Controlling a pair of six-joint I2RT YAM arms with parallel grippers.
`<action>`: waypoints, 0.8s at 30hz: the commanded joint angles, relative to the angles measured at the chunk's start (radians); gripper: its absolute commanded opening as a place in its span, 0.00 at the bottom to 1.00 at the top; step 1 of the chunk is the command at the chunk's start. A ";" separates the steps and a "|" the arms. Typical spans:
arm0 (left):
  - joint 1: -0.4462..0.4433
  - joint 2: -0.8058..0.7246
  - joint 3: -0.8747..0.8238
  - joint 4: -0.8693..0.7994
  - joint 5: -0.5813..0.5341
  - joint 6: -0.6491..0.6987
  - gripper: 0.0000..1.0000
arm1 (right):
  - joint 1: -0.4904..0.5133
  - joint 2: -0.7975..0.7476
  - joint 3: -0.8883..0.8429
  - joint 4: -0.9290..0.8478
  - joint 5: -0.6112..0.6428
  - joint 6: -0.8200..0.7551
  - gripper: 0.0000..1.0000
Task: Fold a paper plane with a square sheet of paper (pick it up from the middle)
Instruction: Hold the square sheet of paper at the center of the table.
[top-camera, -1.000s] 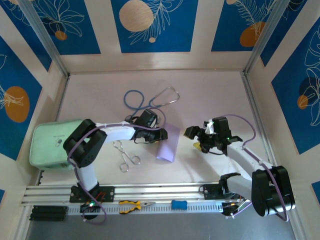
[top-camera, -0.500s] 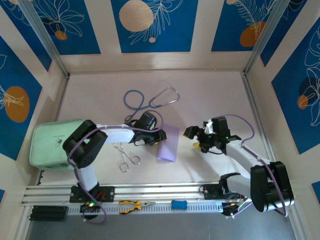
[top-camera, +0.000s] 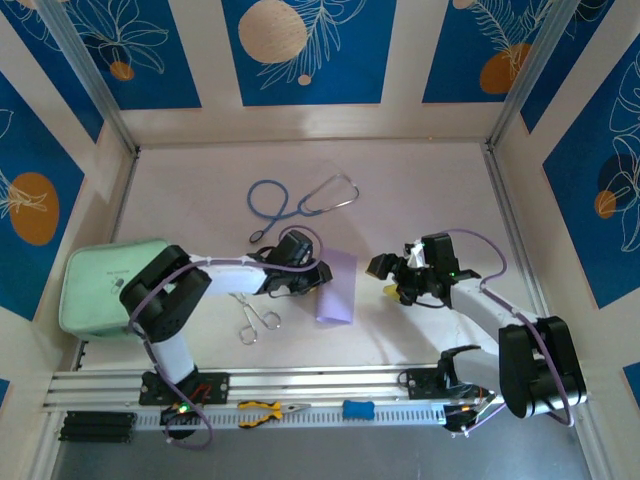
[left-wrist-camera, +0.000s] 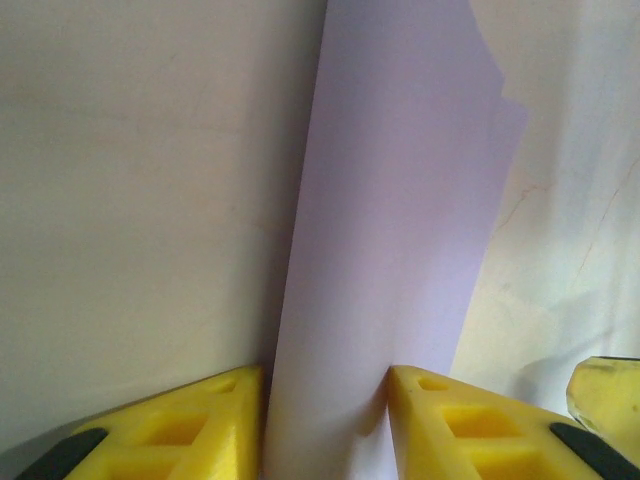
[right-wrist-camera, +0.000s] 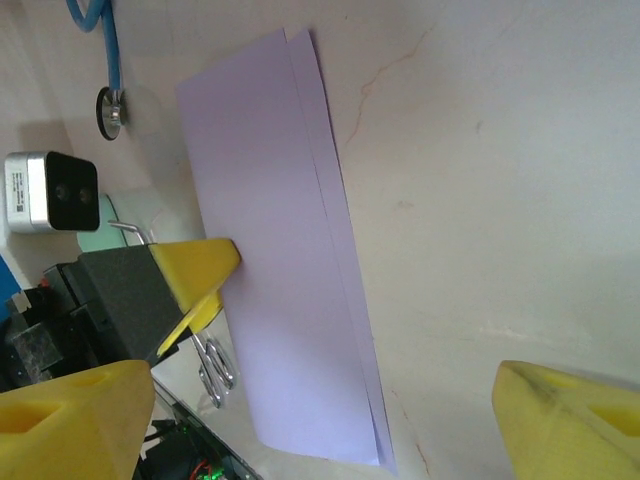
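Lilac square sheet of paper (top-camera: 336, 290), folded double, lies flat so your part-open left gripper (left-wrist-camera: 325, 400) can pin its edge while your right gripper (top-camera: 386, 278) hovers wide open, empty.

Left arm (top-camera: 225, 266), right arm (top-camera: 490, 310): white links, black joints, purple cables (top-camera: 150, 300) routed outside. Yellow fingers (right-wrist-camera: 75, 420) fitted. Green LEDs (top-camera: 181, 409) beside rail (top-camera: 320, 383).

Matt smooth square sheet of paper (top-camera: 336, 287); shiny metal forceps (top-camera: 251, 311); smooth pale table (top-camera: 420, 200), slight sheen.
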 joint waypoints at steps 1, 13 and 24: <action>-0.017 -0.035 -0.026 0.031 -0.038 -0.045 0.38 | 0.009 0.014 0.005 0.024 -0.045 -0.005 0.85; -0.030 -0.016 0.030 -0.059 -0.069 0.030 0.43 | 0.061 0.069 0.039 0.047 0.005 0.001 0.68; -0.031 0.007 0.104 -0.209 -0.119 0.201 0.48 | 0.057 -0.010 0.002 0.014 0.020 0.004 0.59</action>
